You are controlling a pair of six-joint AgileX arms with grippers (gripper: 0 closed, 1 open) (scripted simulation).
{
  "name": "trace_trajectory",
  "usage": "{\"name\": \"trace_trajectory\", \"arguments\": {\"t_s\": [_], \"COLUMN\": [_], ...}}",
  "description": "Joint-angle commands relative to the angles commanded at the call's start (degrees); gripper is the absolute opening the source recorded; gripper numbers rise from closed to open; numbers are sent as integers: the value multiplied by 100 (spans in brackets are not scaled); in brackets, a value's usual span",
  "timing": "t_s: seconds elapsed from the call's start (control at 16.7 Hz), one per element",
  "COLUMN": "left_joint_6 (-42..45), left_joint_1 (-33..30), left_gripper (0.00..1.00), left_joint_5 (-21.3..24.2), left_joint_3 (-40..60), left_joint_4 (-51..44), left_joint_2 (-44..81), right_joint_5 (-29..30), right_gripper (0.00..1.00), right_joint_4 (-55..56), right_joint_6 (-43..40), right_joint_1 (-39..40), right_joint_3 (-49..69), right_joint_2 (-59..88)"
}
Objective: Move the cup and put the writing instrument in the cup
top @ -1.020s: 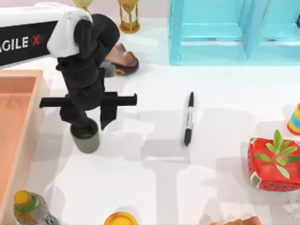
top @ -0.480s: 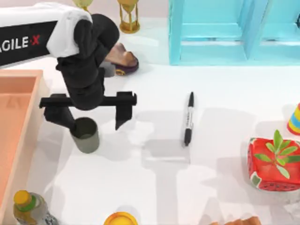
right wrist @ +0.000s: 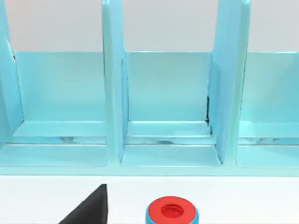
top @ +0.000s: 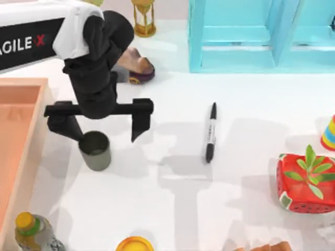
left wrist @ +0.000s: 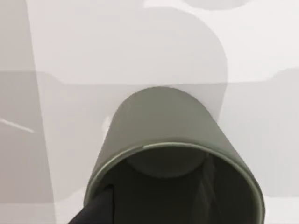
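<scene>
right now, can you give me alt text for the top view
The left pincer hangs open above the grey-green cup standing upright at the table's left, one finger beside it. The black marker lies flat near the middle, apart from the cup.

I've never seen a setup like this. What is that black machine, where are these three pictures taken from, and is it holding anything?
It is a simulated two-armed AgileX robot at a white table. One picture looks down from above; the other two come from cameras on each wrist. From above, the left end effector hangs open over a small grey-green cup, gripping nothing. The left wrist camera looks straight into that cup. A black marker lies flat to the cup's right, apart from it. The right wrist camera faces a turquoise shelf.
</scene>
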Motion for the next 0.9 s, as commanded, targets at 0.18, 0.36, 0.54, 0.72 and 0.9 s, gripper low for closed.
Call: {"name": "trace_trajectory", "arguments": {"t_s": [0.18,0.36,0.54,0.72,0.9], "left_joint_6": [-7,-23,-29,-27,-27], "left_joint_1": [-25,-32,-29,-15,-15], "left_gripper": [100,100,100,100,100], "left_joint_5": [-1,-4,-6,-5,-5], "left_joint_3": [766,1930,2816,3178,3186], "left_joint_4": [-758,-1951,-2847,-3206,-3214], "left_joint_2": [35,32,-11,-70,-72], "right_joint_5": [0,0,0,0,0], "right_gripper": [100,100,100,100,100], "right_joint_4": [0,0,0,0,0], "right_joint_6": [0,0,0,0,0], "right_joint_1": [0,0,0,0,0], "right_joint_3": [0,0,0,0,0], "right_joint_2": [0,0,0,0,0]}}
